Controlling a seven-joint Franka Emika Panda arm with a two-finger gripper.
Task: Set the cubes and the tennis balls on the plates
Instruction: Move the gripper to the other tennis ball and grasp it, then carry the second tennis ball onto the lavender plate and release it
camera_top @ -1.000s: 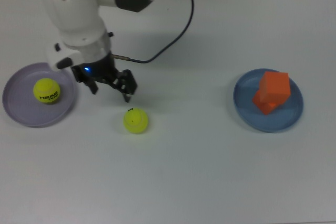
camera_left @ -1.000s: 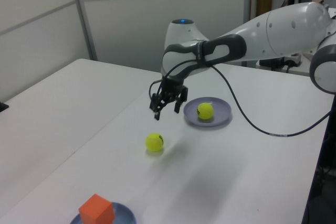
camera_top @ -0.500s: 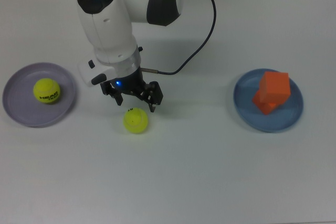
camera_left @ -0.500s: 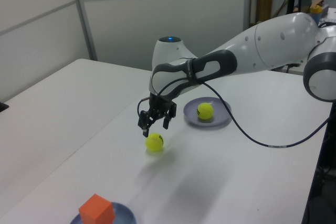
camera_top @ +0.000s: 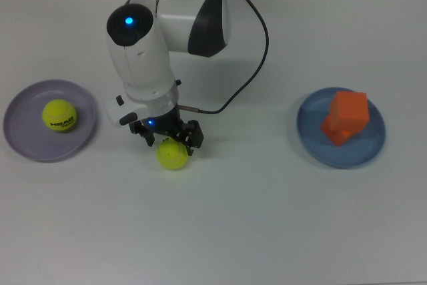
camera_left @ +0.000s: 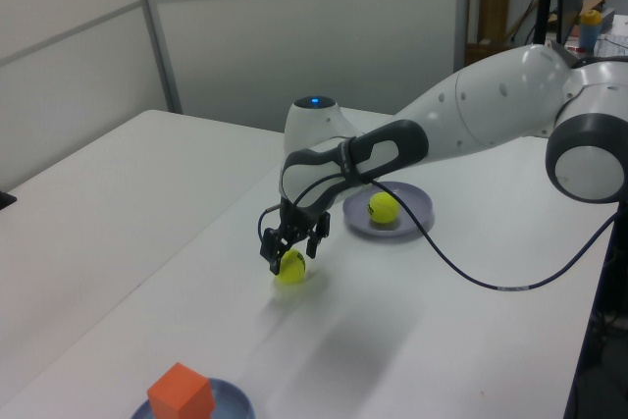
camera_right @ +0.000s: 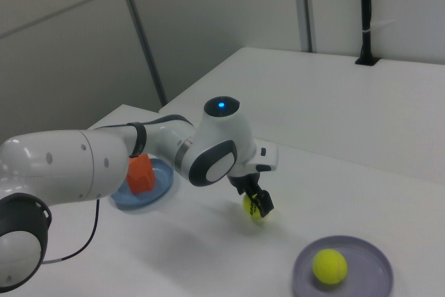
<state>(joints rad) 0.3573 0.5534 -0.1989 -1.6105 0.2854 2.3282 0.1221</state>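
Claw (camera_top: 169,140) open, fingers either side of loose tennis ball (camera_top: 173,155) on table (camera_top: 253,218).

Bare bench (camera_top: 253,218) lay open between the lavender plate (camera_top: 27,145) and blue plate (camera_top: 313,148); only the loose tennis ball (camera_top: 173,156) and arm (camera_top: 167,38) stood between.

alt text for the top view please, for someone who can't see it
A white robot arm's gripper straddles a fuzzy yellow-green tennis ball on a white table. At the top view's left, another ball sits on a lavender plate; at right, orange cubes sit on a blue plate.
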